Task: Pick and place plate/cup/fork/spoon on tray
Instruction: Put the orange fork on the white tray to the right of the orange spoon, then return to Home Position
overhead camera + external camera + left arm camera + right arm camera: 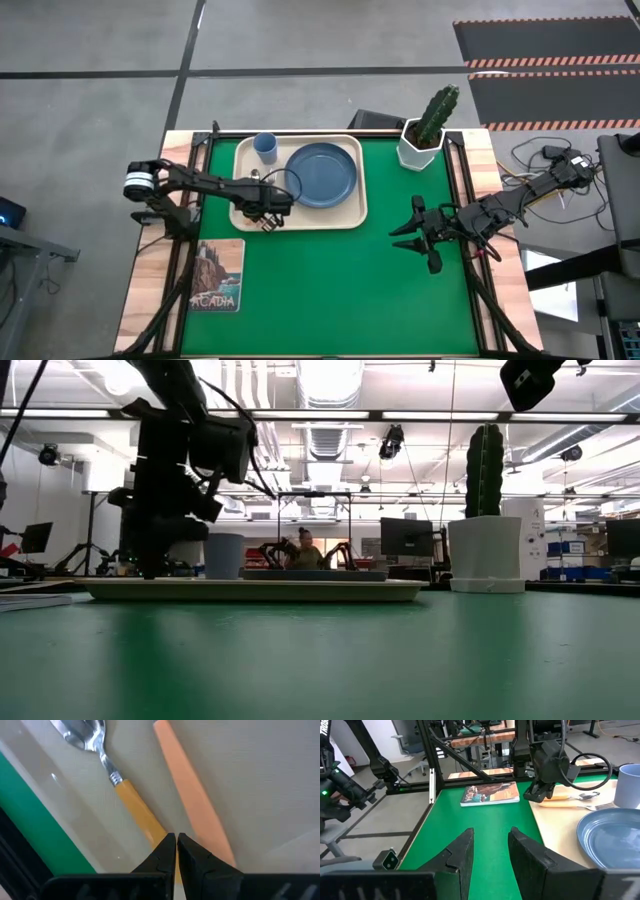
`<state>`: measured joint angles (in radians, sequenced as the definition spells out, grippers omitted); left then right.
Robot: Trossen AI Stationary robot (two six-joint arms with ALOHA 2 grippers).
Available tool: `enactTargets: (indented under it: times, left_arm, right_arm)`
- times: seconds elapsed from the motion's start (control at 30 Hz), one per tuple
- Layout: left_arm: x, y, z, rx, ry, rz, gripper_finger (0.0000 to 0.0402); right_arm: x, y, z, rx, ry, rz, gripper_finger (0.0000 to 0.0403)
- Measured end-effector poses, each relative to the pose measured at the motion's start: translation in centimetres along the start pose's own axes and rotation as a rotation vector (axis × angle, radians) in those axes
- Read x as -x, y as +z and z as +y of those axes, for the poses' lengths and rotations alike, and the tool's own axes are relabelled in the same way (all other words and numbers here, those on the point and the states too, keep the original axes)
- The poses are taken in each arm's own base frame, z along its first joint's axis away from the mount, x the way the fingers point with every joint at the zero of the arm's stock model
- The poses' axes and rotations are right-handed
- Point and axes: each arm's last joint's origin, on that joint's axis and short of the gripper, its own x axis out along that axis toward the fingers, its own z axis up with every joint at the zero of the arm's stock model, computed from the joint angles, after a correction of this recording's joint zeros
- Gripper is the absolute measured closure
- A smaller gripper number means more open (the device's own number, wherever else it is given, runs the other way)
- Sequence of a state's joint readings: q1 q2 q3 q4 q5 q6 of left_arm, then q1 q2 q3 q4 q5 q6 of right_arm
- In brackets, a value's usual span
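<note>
Hovering low over the near-left corner of the tray [350, 215], my left gripper [176, 851] has its two dark fingers pressed together with only a thin slit between them, pinching nothing. Just ahead of their tips lie the spoon [112, 775] and the fork [192, 795], side by side on the cream plastic floor of the tray, long axes roughly parallel and running along its left rim. The spoon's orange-tan handle reaches toward my fingertips, its silver bowl pointing away from them. The fork's handle is paler, flat and matte; its head is out of my wrist view. From my right wrist both silver heads show pointing toward the cup.

The plate is round, dark slate-blue, with a raised rim, and sits in the right half of the tray. The light-blue cylindrical cup [265, 147] stands upright near the tray's far-left corner.

My right gripper [407, 236] waits over the green mat [340, 290], well clear of the tray, its fingers spread and holding nothing.
</note>
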<state>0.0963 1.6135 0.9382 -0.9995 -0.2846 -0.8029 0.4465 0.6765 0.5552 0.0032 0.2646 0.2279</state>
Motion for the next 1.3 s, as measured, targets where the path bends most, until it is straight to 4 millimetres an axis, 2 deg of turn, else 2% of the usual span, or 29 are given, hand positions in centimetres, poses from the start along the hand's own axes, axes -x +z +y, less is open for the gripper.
enactTargets:
  times: [0.67,0.87,1.3]
  left_arm:
    - [-0.4,-0.1,-0.5,0.007,-0.046,-0.012,0.0401]
    - [-0.1,0.3,-1.4,0.017,-0.132,-0.070,0.0401]
    - [1.2,0.2,-0.7,0.020,-0.136,-0.069,0.0401]
  right_arm:
    - [0.0,0.0,0.0,0.001,0.000,0.003,0.0294]
    - [0.0,0.0,0.0,0.001,0.000,0.003,0.0294]
    - [0.0,-0.1,0.0,0.002,0.000,0.006,0.0294]
